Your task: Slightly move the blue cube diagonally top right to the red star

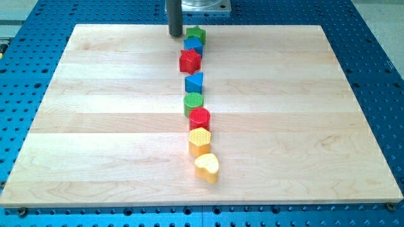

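Observation:
The blue cube (194, 45) sits near the view's top, wedged between the green star (196, 34) above it and the red star (190, 61) below it, touching both. My tip (175, 34) rests on the board just left of the green star and up-left of the blue cube, a small gap away from them. The rod rises out of the view's top.
Below the red star a column of blocks runs down the board's middle: a blue triangle (194, 82), a green cylinder (193, 103), a red cylinder (199, 118), a yellow hexagon (199, 140) and a yellow heart (207, 167). The wooden board (95, 126) lies on a blue perforated table.

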`<act>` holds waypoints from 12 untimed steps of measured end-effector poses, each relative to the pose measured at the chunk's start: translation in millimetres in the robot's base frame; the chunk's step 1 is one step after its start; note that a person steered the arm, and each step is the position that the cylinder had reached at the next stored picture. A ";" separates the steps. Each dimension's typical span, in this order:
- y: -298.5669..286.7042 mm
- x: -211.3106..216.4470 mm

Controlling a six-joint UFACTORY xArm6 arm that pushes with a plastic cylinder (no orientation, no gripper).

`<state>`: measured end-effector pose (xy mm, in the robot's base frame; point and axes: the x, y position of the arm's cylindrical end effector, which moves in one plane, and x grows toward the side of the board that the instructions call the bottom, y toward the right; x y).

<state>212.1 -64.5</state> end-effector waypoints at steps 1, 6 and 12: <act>-19.4 0.0; -25.3 66.9; 41.1 84.0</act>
<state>296.1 -23.3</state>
